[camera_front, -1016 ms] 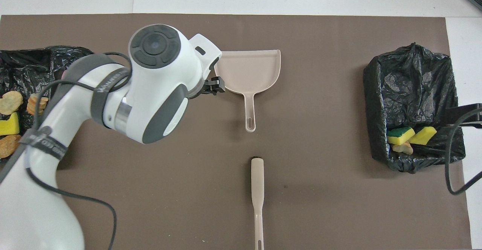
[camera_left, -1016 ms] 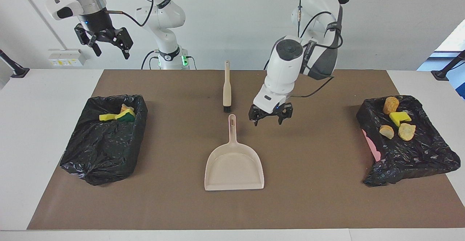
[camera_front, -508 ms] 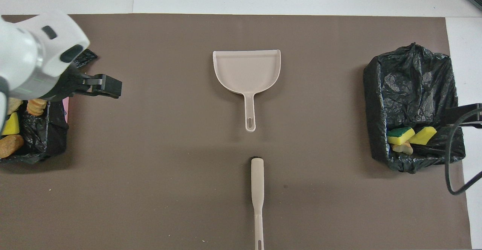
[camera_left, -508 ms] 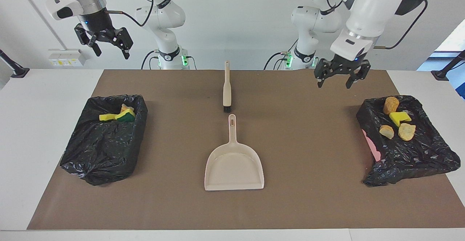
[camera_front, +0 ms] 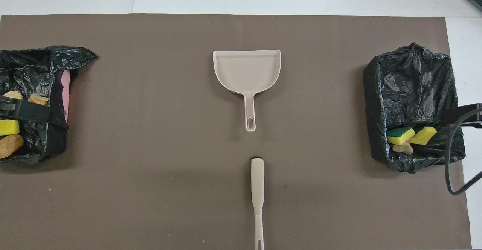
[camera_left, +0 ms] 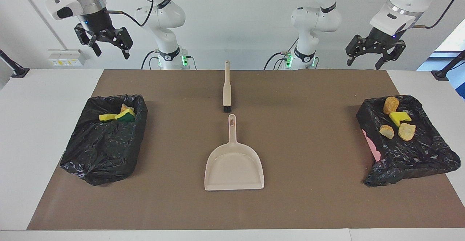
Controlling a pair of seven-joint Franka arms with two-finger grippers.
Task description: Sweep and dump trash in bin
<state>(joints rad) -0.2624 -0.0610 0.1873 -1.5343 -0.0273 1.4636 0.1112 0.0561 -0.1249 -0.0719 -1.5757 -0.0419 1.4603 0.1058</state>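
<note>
The trash lies in two black-bagged bins. The bin [camera_left: 425, 154] at the left arm's end holds an orange-brown lump [camera_left: 390, 105], a yellow sponge piece [camera_left: 399, 117] and beige chunks [camera_left: 407, 132]. The bin [camera_left: 105, 150] at the right arm's end holds yellow and green sponge pieces [camera_left: 118, 115]. A beige dustpan [camera_left: 234, 164] lies empty mid-table, with a beige brush [camera_left: 226, 88] nearer to the robots, in line with its handle. My left gripper [camera_left: 374, 57] is open, empty and raised high by its bin. My right gripper [camera_left: 110, 50] is open, empty and waits high by its bin.
A brown mat [camera_left: 308, 197] covers the table between the bins. In the overhead view the dustpan [camera_front: 246, 71], the brush [camera_front: 257, 193] and both bins [camera_front: 412, 88] [camera_front: 34, 65] show, with a left fingertip [camera_front: 22, 108] over the scraps.
My left arm has pulled away from beside the dustpan's handle, rising and swinging toward its own end of the table. The right arm, dustpan and brush have not moved.
</note>
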